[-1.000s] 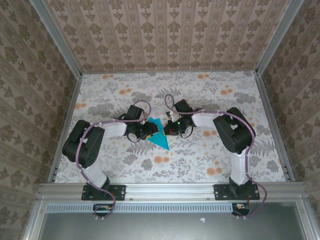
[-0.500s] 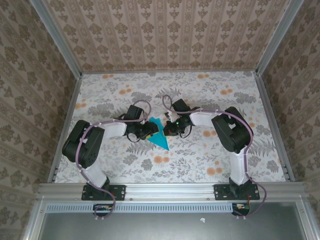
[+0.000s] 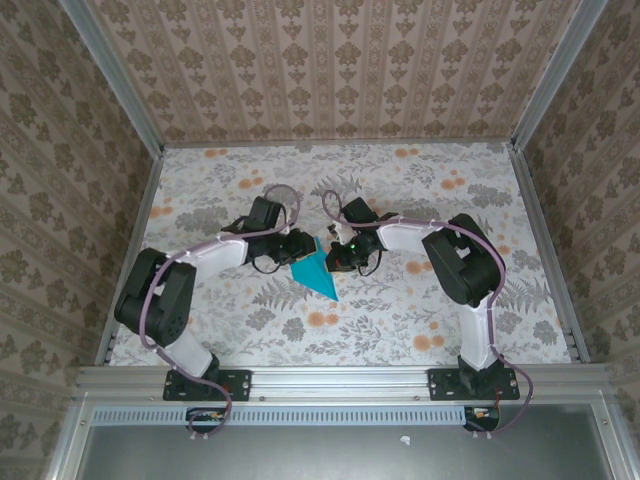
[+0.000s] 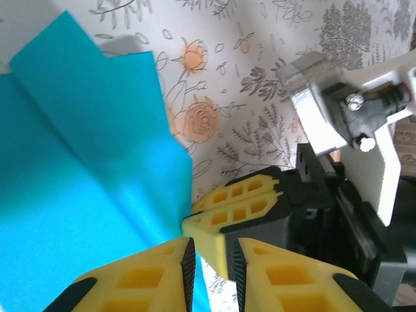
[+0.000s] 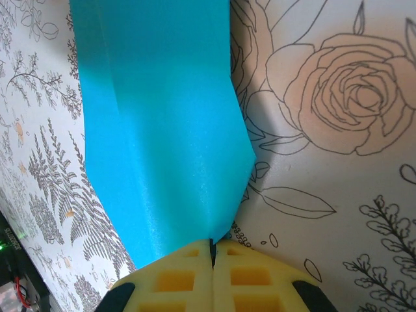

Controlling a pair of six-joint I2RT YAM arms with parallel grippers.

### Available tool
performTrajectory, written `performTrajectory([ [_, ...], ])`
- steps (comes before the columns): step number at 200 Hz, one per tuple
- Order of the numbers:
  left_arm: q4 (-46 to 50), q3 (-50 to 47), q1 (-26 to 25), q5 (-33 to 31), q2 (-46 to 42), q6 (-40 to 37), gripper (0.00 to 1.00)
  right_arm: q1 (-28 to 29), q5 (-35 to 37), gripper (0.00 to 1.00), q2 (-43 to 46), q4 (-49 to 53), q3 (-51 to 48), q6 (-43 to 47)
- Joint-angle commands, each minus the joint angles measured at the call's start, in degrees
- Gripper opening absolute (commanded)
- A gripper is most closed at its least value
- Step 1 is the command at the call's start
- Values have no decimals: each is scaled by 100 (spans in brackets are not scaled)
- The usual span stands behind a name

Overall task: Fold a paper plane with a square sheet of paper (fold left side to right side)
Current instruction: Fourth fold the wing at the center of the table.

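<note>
so the paper is bright cyan, plain, already creased into a pointed dart-ish shape with the tip aimed at the near edge of the worktop. Close up there's a long crease down it and the layers fan up a bit instead of lying dead flat. It sits roughly mid-worktop, a touch left of centre, with both arms meeting over its far end

right gripper has its yellow fingers pressed tight together on a corner of the paper, and you can see the blue edge vanish right into the seam. Left gripper is just beside it, fingers a little apart, with the paper's edge running into the gap; from that angle I think it isn't actually pinching, but it's hard to be sure. The two grippers are nearly touching each other

room-wise: lots of bare floral surface to the left, right, far side and near side of the paper. The wallpapered walls and the metal rail along the near edge are well apart from it
</note>
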State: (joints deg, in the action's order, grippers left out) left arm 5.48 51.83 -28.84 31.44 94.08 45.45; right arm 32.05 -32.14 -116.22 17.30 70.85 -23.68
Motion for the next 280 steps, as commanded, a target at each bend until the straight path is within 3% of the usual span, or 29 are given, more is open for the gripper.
performTrajectory([
  [1,-153,237,-8,298,330,-38,23,55,418,4,-295,563,-20,129],
  [51,-322,470,-58,374,931,-35,20,73,419,4,-326,634,20,160],
  [181,529,365,-52,-365,1276,-383,19,93,395,6,-284,707,110,234],
  [202,550,293,-52,-432,1314,-395,18,44,333,11,-75,559,110,137],
  [242,542,174,-51,-507,1349,-392,18,-203,480,30,825,633,-65,141],
  [258,534,175,-59,-514,1349,-392,18,-208,396,30,1134,848,-142,245],
  [280,571,191,-67,-540,1328,-405,18,-77,-294,25,1390,605,-485,-17],
])
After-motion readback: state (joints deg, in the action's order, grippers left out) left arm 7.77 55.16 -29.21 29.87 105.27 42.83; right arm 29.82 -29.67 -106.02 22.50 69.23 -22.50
